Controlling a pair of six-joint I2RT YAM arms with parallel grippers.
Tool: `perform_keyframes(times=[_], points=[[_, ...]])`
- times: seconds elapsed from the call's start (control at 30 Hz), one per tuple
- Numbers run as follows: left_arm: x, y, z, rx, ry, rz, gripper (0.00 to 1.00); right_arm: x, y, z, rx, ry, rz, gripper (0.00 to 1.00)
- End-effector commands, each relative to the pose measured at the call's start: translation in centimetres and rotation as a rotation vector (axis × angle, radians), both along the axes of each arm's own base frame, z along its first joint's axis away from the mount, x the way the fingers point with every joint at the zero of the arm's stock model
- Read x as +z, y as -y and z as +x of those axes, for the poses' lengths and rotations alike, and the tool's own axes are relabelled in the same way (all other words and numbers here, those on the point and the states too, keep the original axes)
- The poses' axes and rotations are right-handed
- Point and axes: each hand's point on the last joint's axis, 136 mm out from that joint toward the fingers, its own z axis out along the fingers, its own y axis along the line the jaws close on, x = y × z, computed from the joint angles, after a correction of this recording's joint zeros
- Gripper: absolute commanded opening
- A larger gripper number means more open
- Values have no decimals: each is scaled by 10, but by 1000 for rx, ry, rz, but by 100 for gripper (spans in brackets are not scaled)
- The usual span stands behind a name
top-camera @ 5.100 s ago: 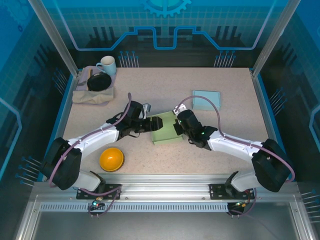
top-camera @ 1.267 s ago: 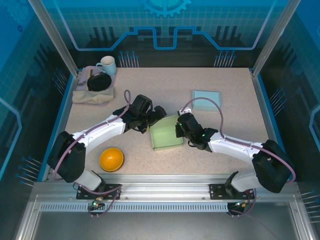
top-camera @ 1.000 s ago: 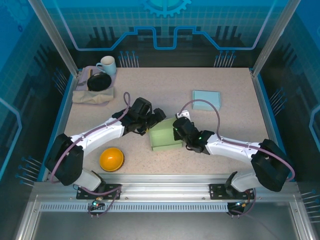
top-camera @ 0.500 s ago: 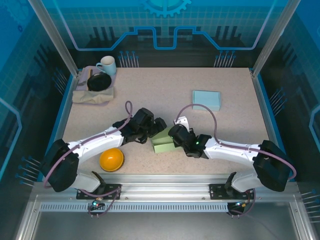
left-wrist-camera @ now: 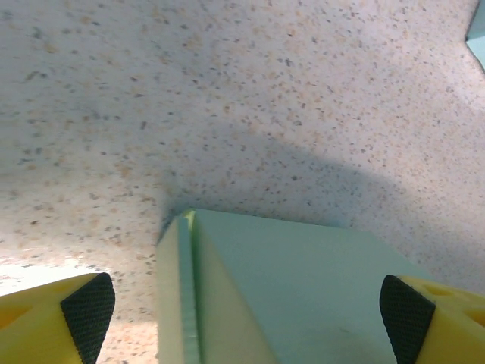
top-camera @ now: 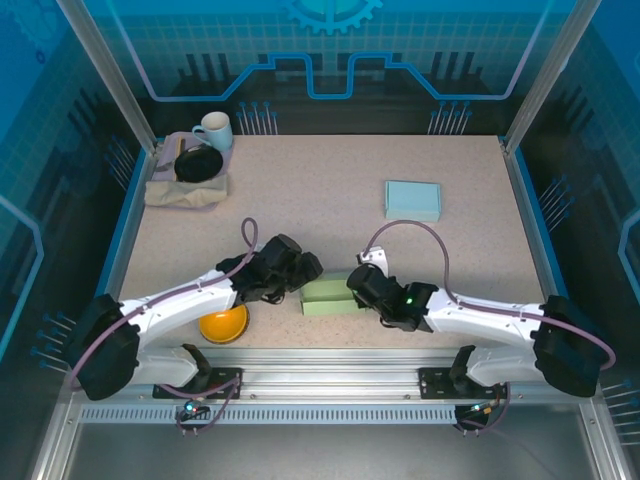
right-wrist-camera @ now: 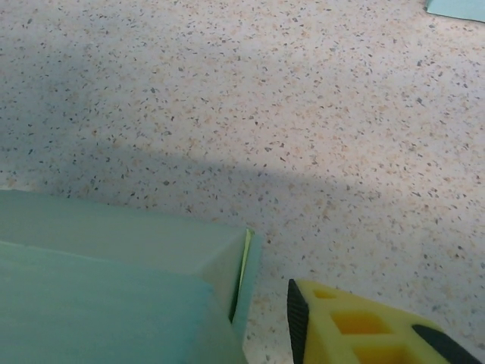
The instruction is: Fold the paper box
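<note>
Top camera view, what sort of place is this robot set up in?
Probably a robotics lab test cell: aluminium frame posts, blue printed backdrop panels, and a left arm and right arm bolted to a metal rail at the near edge of a speckled table.

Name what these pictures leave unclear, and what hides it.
Right gripper: open or shut unclear; the right wrist view's bottom edge cuts its fingers, top view too small.
Green paper box: near side cut off by both wrist views' bottom edges.
Orange round bowl: upper rim under the left arm, top view.
</note>
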Motion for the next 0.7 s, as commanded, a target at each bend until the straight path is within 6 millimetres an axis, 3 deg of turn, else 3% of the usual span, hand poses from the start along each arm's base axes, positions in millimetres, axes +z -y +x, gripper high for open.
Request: perform_keyframes(times=[0.0, 0.23, 0.67], points=[[-9, -17, -10, 35, -16, 61, 94, 2, 10, -12, -3, -6, -15, 40], [-9, -13, -16, 27, -5, 77, 94, 8, 22, -34, 20, -27, -39, 54], [-18, -11, -24, 27, 0, 123, 94, 30, 46, -67, 34, -49, 40, 60]])
